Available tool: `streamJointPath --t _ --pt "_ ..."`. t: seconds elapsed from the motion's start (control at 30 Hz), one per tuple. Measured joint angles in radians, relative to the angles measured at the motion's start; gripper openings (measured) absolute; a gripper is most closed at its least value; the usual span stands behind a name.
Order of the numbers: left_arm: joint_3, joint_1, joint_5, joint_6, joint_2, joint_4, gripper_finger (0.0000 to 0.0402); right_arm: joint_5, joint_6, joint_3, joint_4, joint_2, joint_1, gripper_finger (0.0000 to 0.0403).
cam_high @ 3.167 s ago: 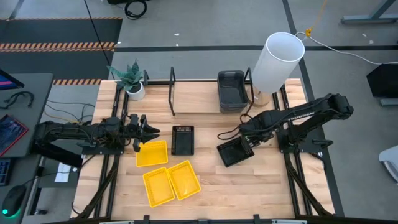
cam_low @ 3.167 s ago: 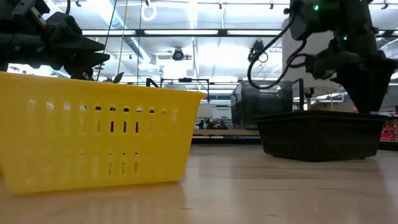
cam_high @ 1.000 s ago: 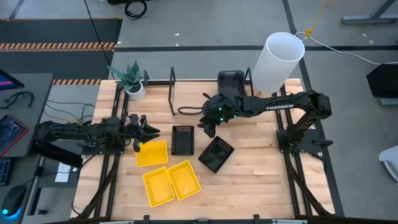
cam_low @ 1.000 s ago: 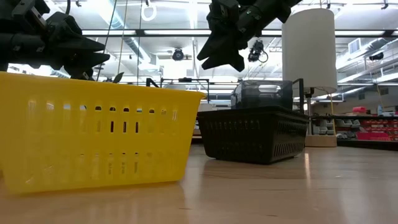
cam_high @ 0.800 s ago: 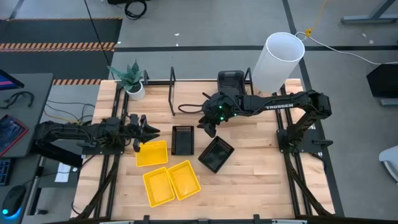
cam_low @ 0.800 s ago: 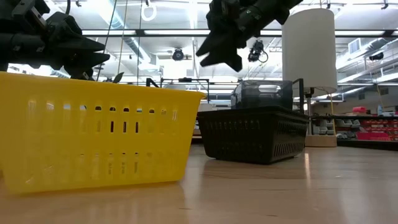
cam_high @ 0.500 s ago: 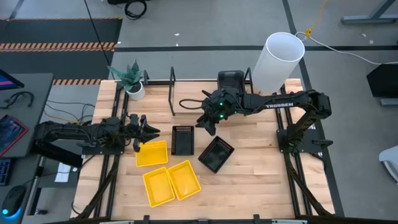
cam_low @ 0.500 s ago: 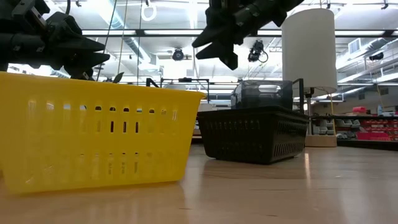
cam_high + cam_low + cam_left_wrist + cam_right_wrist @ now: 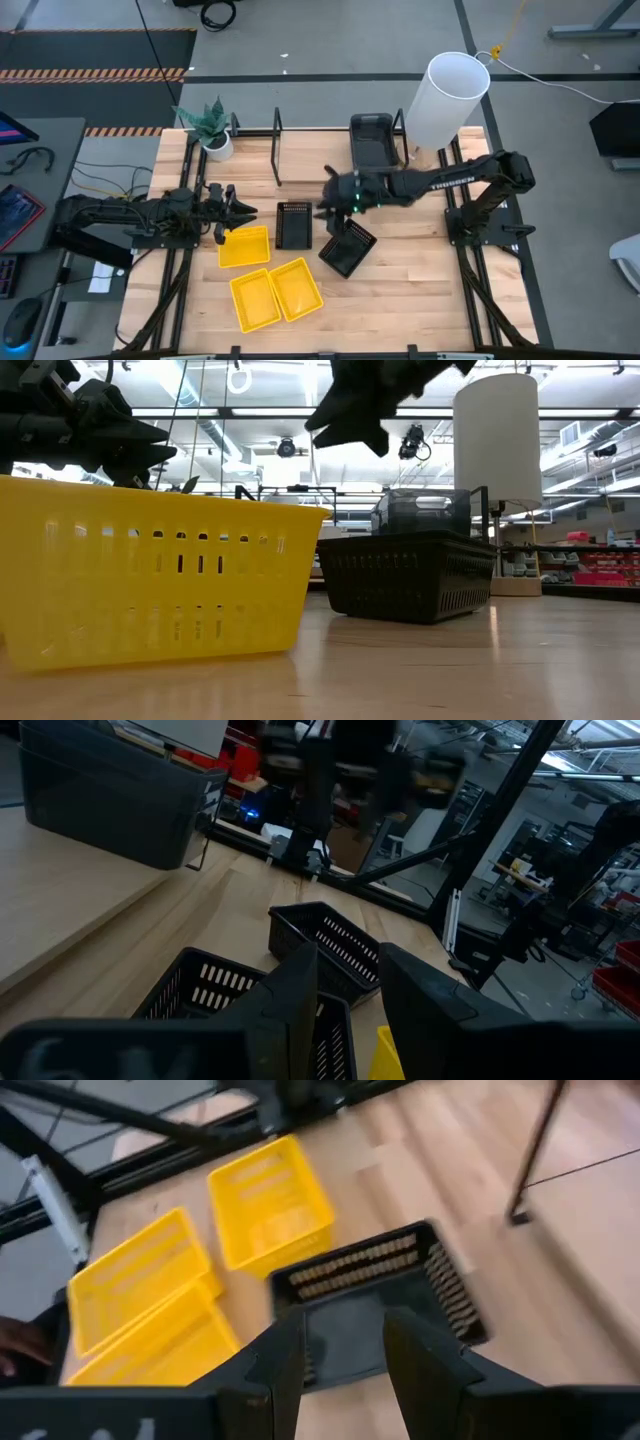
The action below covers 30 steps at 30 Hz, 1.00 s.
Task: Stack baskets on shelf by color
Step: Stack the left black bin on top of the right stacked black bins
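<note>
Hovering above table centre: right gripper (image 9: 333, 203), fingers apart, holding nothing, over gap between two black baskets. Near edge: two yellow baskets (image 9: 274, 294) side by side, touching; bare wood (image 9: 420, 300) to their right, free room. Mid: third yellow basket (image 9: 245, 246), upright black basket (image 9: 294, 224) just beside it, tilted black basket (image 9: 347, 247) near. Left gripper (image 9: 235, 212) at third yellow basket's far-left corner, fingers slightly apart, empty. Far: shelf (image 9: 310, 160), mostly bare; grey baskets (image 9: 372, 145) stacked at its right end. Beyond: plant (image 9: 211, 127), white cylinder (image 9: 446, 98). Room w/ ceiling lights behind.
</note>
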Motion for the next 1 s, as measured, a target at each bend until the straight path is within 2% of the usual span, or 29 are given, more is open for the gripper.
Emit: streamJointPath --t 0.17,0.3,0.43,0.8,1.0 --pt "0.000 0.000 0.000 0.000 0.000 0.000 0.0117 0.037 0.102 0.000 -0.072 0.000 0.087 0.0141" --pt "0.000 0.000 0.000 0.000 0.000 0.000 0.0117 0.040 0.158 0.000 -0.182 -0.001 0.116 0.0141" --pt "0.000 0.000 0.000 0.000 0.000 0.000 0.0117 0.097 0.208 0.000 -0.246 -0.001 0.132 0.0141" --pt "0.000 0.000 0.000 0.000 0.000 0.000 0.0117 0.229 0.227 0.000 -0.178 0.014 0.165 0.0139" --pt "0.000 0.000 0.000 0.000 0.000 0.003 0.0117 0.237 0.281 0.010 -0.077 0.085 0.192 0.0139"
